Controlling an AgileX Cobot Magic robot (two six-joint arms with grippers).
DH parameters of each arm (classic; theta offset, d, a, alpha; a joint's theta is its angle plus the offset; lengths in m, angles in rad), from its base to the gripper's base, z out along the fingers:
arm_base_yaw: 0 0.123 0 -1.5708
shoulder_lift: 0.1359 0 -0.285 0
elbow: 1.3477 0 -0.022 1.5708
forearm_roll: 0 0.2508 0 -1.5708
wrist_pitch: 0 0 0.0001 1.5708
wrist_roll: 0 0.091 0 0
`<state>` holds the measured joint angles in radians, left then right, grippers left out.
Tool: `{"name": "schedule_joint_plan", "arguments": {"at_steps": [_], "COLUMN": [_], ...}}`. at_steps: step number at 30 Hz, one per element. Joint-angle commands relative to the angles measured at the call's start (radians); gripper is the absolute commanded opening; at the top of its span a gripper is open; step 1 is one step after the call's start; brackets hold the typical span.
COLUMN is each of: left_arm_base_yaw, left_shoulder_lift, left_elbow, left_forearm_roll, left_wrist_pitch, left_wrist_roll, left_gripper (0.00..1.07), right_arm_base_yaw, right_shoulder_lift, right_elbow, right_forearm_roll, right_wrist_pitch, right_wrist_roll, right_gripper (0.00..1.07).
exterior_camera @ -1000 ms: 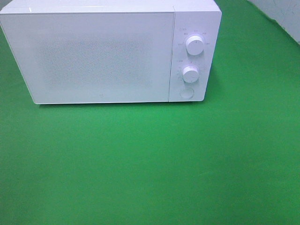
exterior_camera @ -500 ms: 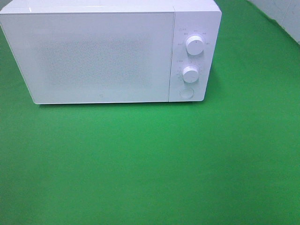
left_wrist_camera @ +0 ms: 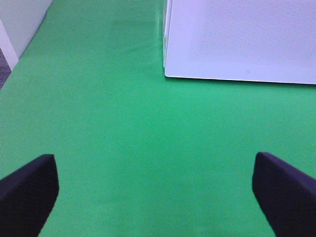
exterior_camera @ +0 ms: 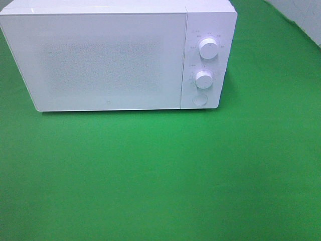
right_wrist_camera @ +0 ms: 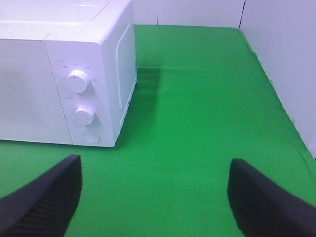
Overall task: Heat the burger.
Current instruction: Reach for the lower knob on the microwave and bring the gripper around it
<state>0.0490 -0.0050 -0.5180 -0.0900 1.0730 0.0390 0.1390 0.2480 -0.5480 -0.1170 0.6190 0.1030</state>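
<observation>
From my console, the white microwave [exterior_camera: 108, 60] sits door shut at 11 o'clock on the green bench [exterior_camera: 160, 175], both arms' jaws released wide, grasping nothing.

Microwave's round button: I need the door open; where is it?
In the exterior high view, the round button sits at the microwave's lower right front corner, just below the lower dial.
</observation>
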Motion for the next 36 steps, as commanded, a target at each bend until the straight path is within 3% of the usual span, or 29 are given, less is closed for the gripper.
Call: {"name": "schedule_joint_plan", "arguments": {"at_steps": [1,16,20,27,34,36], "left_arm_base_yaw": [0.004,0.004,0.004,0.004,0.004,0.004], "left_shoulder_lift": [-0.016,-0.016,-0.016,-0.016,-0.016,-0.016], "left_elbow": [0.003,0.003,0.003,0.003,0.003,0.003], "left_forearm_roll": [0.002,0.002,0.002,0.002,0.002,0.002], "left_wrist_pitch": [-0.004,-0.004,-0.004,-0.004,-0.004,-0.004], "left_wrist_roll": [0.0,0.0,0.0,0.0,0.0,0.0], "left_gripper": [1.0,1.0,1.0,1.0,1.0,1.0], "right_arm_base_yaw": [-0.006,-0.006,-0.006,-0.006,-0.006,-0.006], "right_shoulder_lift": [0.083,0.345,0.459,0.567,0.787,0.874], "right_elbow": [0.021,0.189,0.245,0.259,0.26,0.26], "right_forearm_roll": [-0.007,-0.003,-0.004,-0.004,0.006,0.09], "right_wrist_pitch": [-0.15,-0.619,-0.901,-1.073,-1.272,-1.33], "right_wrist_roll": [0.006,0.038,0.058,0.061,0.017,-0.059], "right_gripper": [0.77,0.76,0.76,0.76,0.76,0.76]}}
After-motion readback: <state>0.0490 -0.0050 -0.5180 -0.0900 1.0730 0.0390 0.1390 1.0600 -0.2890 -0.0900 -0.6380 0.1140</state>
